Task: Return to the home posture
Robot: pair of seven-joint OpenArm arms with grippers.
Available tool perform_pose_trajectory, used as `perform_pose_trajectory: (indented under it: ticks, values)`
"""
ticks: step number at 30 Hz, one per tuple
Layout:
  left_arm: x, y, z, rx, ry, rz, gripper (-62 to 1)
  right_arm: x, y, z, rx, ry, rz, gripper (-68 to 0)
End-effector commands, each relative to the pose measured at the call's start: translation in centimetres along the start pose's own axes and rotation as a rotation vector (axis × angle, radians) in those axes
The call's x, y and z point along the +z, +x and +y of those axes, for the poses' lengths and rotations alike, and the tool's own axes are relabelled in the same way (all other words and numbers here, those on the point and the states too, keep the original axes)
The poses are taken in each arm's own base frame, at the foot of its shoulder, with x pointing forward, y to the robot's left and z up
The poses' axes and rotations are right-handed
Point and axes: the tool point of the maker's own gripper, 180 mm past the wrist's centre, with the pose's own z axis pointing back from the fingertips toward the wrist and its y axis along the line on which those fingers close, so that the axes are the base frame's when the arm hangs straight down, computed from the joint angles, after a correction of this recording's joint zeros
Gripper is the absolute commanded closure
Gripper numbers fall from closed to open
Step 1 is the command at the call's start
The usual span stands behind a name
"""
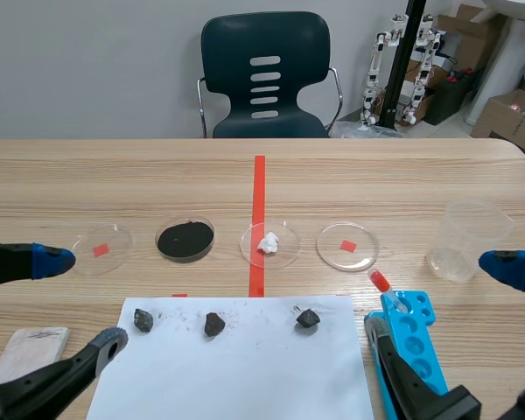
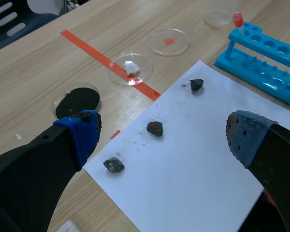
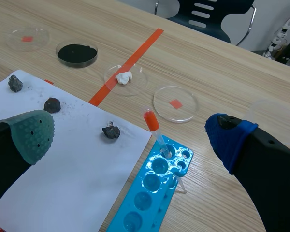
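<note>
- The left gripper [image 1: 80,300] hangs low over the near left of the table [image 1: 376,175], fingers spread wide and holding nothing. Its arm is cut off at the frame edge.
- The right gripper [image 1: 442,302] hangs low at the near right, even wider and holding nothing. In the scene view one of its fingers covers the near end of the tube rack [image 3: 150,193].
- The pads [image 3: 31,130] are soft and dotted, one blue and one grey-green on each gripper.
- A clear plastic beaker [image 1: 466,238] at the far right is faint against the wood.
- The leftmost dish [image 1: 101,238] shows as little more than a thin round rim.
- A flat whitish slab [image 1: 35,346] lies at the near left; I cannot tell what it is.
- The white paper sheet [image 1: 236,367], dusted with dark specks, runs out of view at its near edge.
- Three rough dark lumps [image 1: 213,324] sit in a row along the sheet's far side.
- Further round dishes hold black powder [image 1: 185,239] and a crumpled white lump [image 1: 269,243].
- The rack is glossy blue with round wells; a red-capped clear tube [image 3: 155,134] leans tilted in its far end.
</note>
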Motion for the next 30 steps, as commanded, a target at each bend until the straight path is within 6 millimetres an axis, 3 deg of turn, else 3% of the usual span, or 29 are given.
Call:
perform_pose_trajectory:
  ticks: [1,9,30]
  values:
    - [0.0,1.8,-0.5,0.002,-0.006,-0.061,-54.2,-0.2,0.7,-0.2,0.004,0.001,-0.028,-67.9]
    - [0.8,3.6,-3.1,0.021,-0.047,-0.118,-54.2,-0.2,0.7,-0.2,0.004,0.001,-0.028,-67.9]
    - [0.7,3.6,-2.9,0.042,-0.02,-0.125,-54.2,-0.2,0.7,-0.2,0.004,0.001,-0.028,-67.9]
